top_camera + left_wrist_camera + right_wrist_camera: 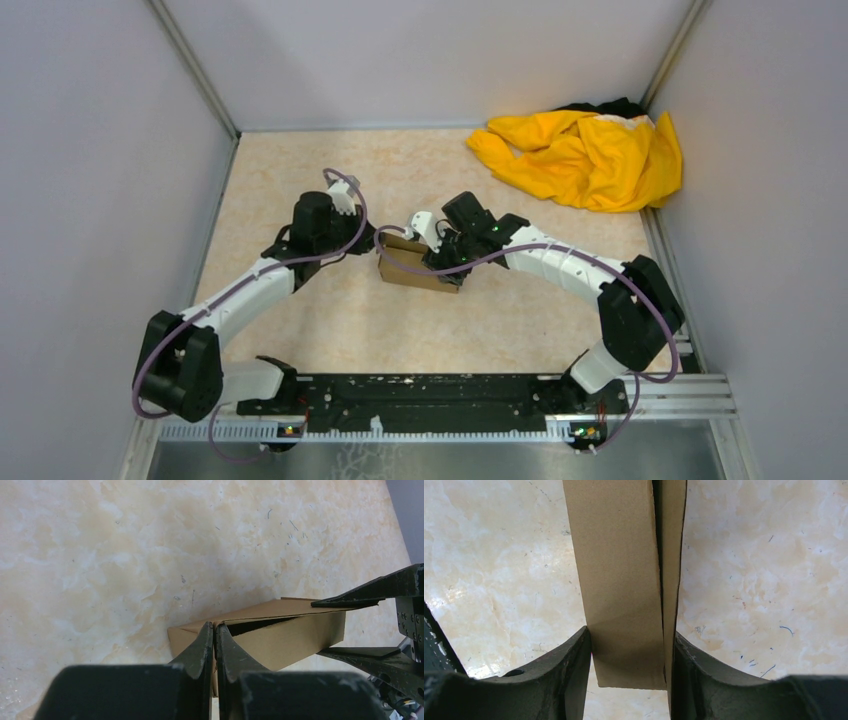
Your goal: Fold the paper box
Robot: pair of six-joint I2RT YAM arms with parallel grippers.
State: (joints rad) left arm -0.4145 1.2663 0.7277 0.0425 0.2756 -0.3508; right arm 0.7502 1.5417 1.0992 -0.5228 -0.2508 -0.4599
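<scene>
Top external, 1 paper box (pixel 402 270), 2 grippers (pixel 380 242) (pixel 443 260)

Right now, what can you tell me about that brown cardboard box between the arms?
The paper box is plain brown cardboard, a flattish carton held up above the marbled table. It is not fully closed: a dark gap shows under its top panel. The right gripper clamps it at one end. The left gripper, shut, seems to pinch a thin edge at the other.
</scene>
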